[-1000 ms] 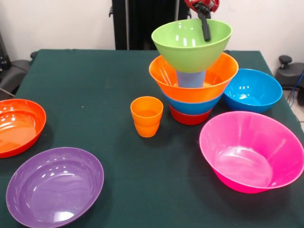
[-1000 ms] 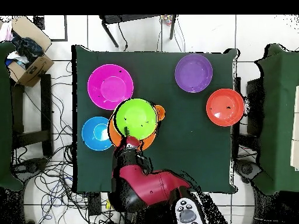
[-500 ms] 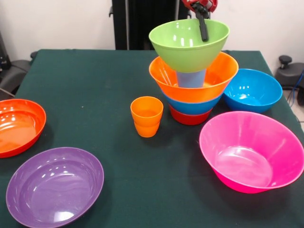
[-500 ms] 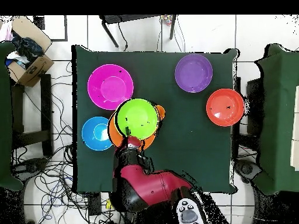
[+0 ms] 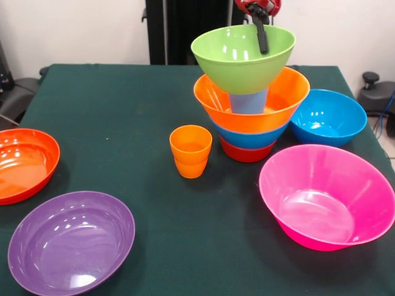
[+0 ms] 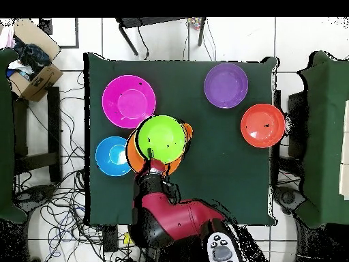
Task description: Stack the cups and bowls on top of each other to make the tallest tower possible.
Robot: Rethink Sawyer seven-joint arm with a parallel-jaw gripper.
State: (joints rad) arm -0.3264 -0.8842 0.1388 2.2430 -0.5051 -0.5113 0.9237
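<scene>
No words, numbers or signs can be read on the bowls, the cups, the table or the robot.

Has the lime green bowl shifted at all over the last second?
Yes. In the front view the lime green bowl has drifted slightly left relative to the orange bowl below it, with the gripper at its far rim.
</scene>
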